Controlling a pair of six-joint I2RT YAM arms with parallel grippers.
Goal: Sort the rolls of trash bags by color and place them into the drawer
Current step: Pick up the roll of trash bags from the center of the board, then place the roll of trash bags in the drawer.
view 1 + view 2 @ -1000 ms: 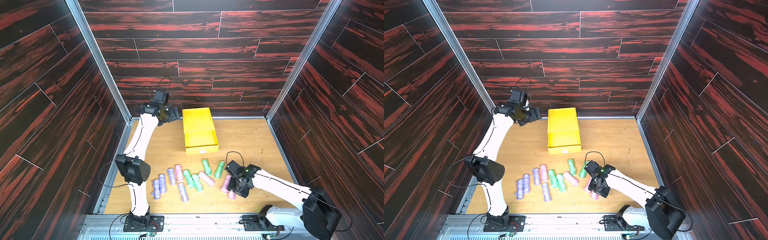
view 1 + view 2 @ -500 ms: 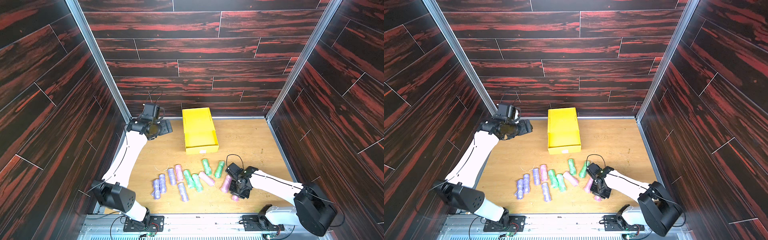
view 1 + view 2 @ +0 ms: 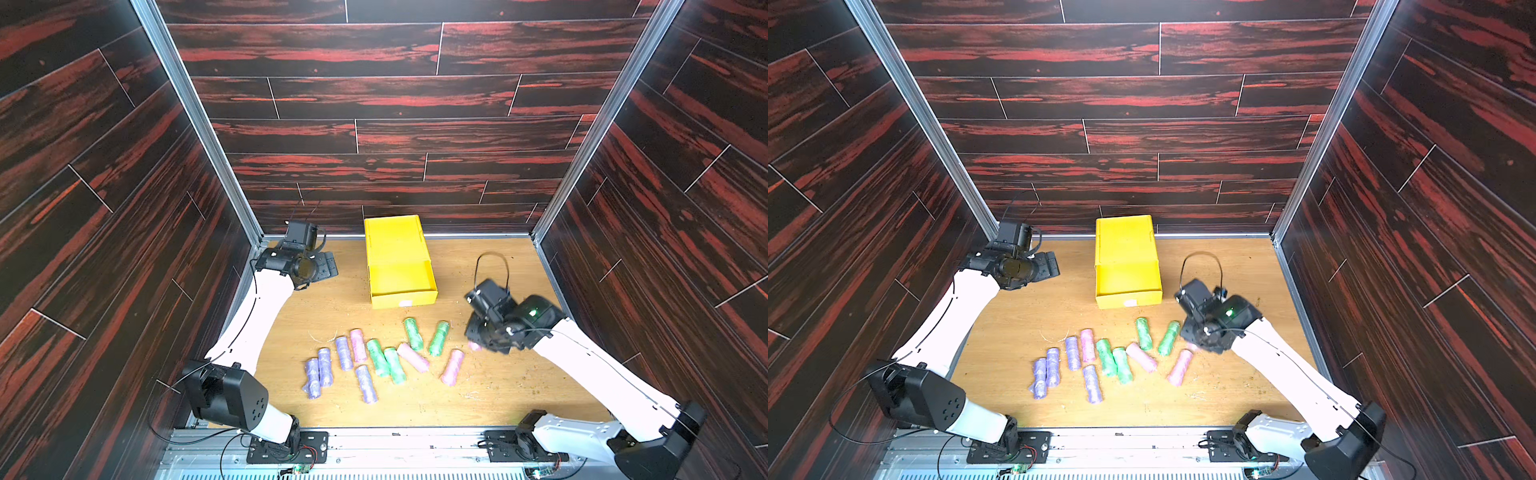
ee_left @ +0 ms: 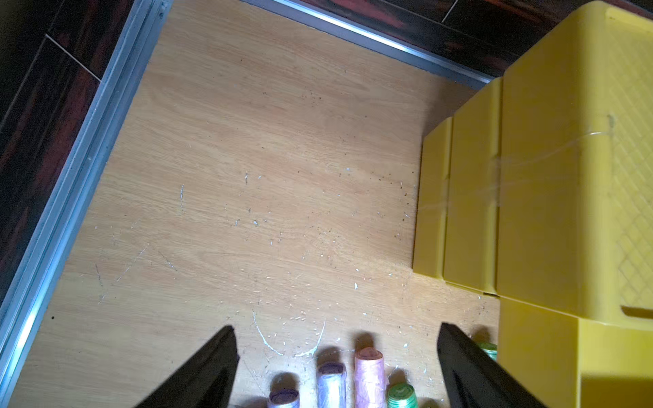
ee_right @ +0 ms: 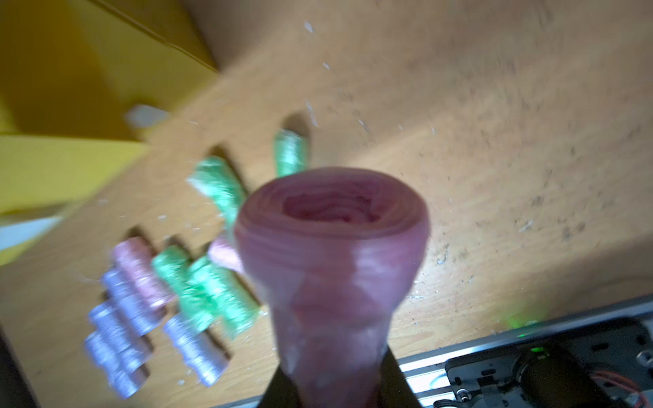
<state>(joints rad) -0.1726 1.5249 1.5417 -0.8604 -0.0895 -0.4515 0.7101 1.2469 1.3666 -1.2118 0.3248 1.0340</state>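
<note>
The yellow drawer (image 3: 397,249) (image 3: 1125,245) stands at the back middle, its top tray (image 3: 432,286) pulled out. On the wooden table in front lie the rolls of trash bags: several green (image 3: 413,334) (image 5: 219,187), several purple (image 3: 365,384) (image 4: 330,385) and three pink (image 3: 452,367) (image 3: 1179,368). My right gripper (image 3: 478,343) (image 5: 335,381) is shut on another pink roll (image 5: 332,247) and holds it above the table, right of the pile. My left gripper (image 3: 328,266) (image 4: 335,335) hangs open and empty, left of the drawer.
Dark wood-patterned walls (image 3: 124,249) close in the table on three sides. An aluminium rail (image 3: 374,449) with the arm bases runs along the front. Crumbs and thin plastic scraps (image 4: 282,349) lie on the wood near the pile.
My right gripper has closed on a pink roll at the pile's right end and lifted it up and toward the back. The left gripper has come forward and down beside the drawer, still open.
</note>
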